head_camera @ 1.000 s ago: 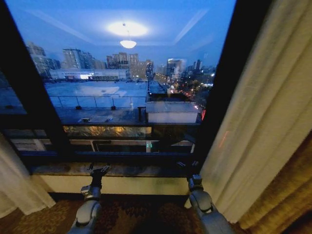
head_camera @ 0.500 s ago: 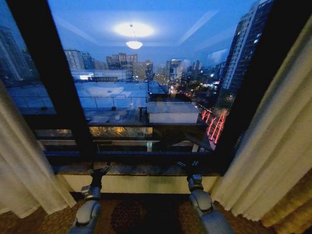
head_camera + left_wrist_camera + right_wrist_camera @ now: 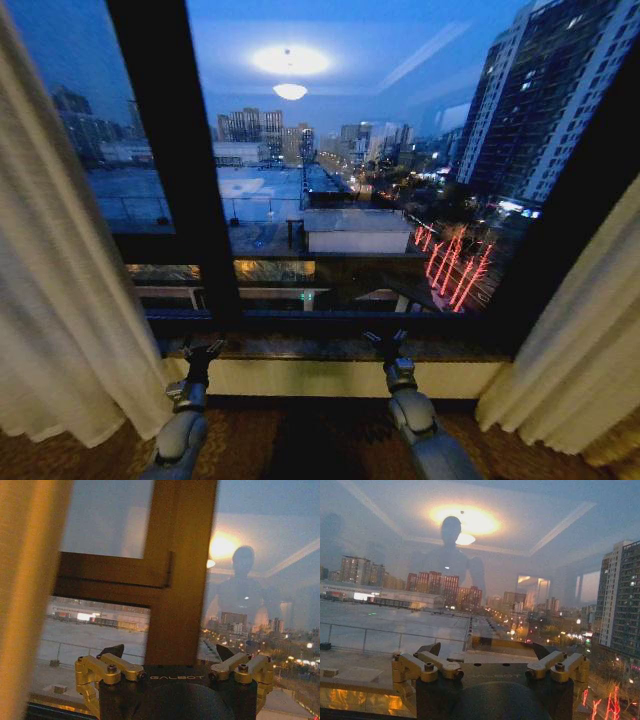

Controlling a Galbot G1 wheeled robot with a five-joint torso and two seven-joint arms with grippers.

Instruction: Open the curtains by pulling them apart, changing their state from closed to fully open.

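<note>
Hanging well apart, the curtains (image 3: 60,290) flank the window (image 3: 340,200), so the opening looks essentially done. Left gripper (image 3: 203,350) and right gripper (image 3: 386,342) hover before its glass, jaws spread, holding nothing. Any further move would only need widening either panel.

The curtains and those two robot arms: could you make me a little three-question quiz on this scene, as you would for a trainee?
1. True or false: the curtains are drawn shut across the window.
2. Which is right? A: each gripper grips a curtain panel. B: the left gripper and the right gripper are both open and hold nothing. C: one gripper holds a cord.
3. What do both grippers point toward?

Key
1. False: one sheer panel hangs at each side and the glass between them is bare.
2. B.
3. The window glass, which lies just ahead of them.
</note>
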